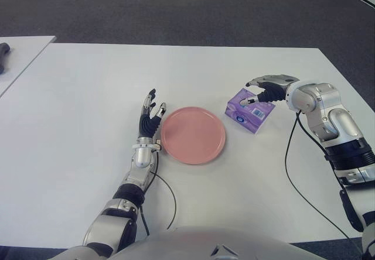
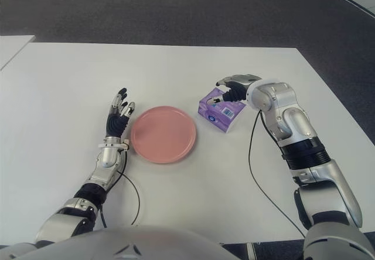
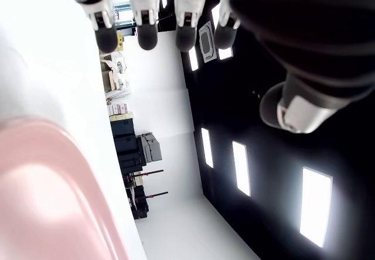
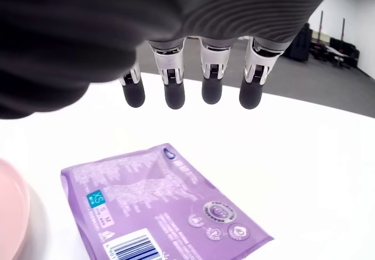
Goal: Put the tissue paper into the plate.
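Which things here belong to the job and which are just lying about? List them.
Belongs to the job:
- purple tissue pack, on the table right of the plate
- pink plate, nothing on it
- right hand, open above the pack
- left hand, open beside the plate's left edge

Just lying about:
- dark object on the side table at far left

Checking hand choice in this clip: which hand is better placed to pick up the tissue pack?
Right. The right hand hovers just over the purple tissue pack, fingers open above it and holding nothing. The left hand shows open on the far side of the pink plate, away from the pack.
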{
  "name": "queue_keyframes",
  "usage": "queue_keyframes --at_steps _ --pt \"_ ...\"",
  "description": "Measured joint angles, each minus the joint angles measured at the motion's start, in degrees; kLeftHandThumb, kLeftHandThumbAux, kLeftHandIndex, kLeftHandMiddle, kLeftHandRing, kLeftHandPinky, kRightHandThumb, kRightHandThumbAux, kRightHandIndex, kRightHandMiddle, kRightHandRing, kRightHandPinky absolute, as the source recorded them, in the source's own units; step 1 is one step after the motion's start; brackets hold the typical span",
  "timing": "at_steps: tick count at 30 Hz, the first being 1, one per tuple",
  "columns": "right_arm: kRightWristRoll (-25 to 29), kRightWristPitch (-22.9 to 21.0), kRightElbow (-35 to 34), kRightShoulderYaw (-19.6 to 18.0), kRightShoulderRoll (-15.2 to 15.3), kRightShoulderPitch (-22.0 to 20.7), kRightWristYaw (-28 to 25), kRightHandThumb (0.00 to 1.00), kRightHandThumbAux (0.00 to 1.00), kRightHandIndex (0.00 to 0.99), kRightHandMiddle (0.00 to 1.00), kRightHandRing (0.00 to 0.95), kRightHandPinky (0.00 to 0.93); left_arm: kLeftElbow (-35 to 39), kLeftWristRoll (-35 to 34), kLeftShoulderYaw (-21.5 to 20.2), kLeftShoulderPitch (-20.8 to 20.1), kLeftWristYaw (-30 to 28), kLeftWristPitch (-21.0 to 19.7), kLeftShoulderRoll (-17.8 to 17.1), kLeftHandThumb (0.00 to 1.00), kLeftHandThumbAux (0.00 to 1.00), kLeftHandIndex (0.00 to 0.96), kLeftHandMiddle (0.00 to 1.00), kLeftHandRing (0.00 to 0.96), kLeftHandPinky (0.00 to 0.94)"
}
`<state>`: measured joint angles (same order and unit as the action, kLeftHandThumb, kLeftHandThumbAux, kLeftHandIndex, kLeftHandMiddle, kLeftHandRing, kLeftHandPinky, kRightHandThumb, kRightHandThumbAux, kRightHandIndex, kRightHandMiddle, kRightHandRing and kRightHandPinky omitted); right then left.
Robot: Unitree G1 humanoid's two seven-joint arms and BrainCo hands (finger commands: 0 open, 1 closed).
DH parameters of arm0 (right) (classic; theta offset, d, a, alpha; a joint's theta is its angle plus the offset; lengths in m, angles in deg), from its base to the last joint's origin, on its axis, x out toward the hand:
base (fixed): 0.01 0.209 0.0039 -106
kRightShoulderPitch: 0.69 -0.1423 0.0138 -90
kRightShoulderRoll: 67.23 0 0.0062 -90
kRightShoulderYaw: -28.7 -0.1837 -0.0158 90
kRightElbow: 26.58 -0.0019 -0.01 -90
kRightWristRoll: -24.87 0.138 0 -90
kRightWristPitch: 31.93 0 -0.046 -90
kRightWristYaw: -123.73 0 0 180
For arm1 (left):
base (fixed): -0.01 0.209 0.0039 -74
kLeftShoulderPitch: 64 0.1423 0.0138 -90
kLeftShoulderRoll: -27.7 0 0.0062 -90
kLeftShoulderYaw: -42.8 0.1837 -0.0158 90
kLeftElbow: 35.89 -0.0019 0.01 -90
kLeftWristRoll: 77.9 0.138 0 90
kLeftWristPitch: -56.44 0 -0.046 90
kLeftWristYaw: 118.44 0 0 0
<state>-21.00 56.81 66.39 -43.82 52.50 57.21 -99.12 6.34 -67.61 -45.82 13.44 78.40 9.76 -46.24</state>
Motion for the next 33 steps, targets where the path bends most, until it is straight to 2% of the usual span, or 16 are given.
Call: queue_keyframes --at_steps 11,21,33 --pt "-2.5 -0.1 -1.3 1.7 -1.0 1.1 1.6 0.407 0.137 0.000 0.000 0.000 0.000 -0.6 1.0 0.3 -0.5 0.9 -0.7 0.2 0.000 0.456 0.000 0.000 0.000 0.000" --pt "-8.5 -0.9 0.0 3.2 -2.2 1.6 6.9 0.415 0.144 0.000 0.000 0.000 0.000 -1.7 1.0 0.8 -1.2 1.1 -0.7 0.2 0.004 0.472 0.000 0.000 0.000 0.000" --pt "-15.7 -3.4 2.4 5.4 -4.5 1.9 12.6 0.375 0.146 0.000 0.000 0.000 0.000 -2.5 1.0 1.3 -1.6 1.4 1.2 0.2 0.000 0.487 0.000 0.000 0.000 0.000"
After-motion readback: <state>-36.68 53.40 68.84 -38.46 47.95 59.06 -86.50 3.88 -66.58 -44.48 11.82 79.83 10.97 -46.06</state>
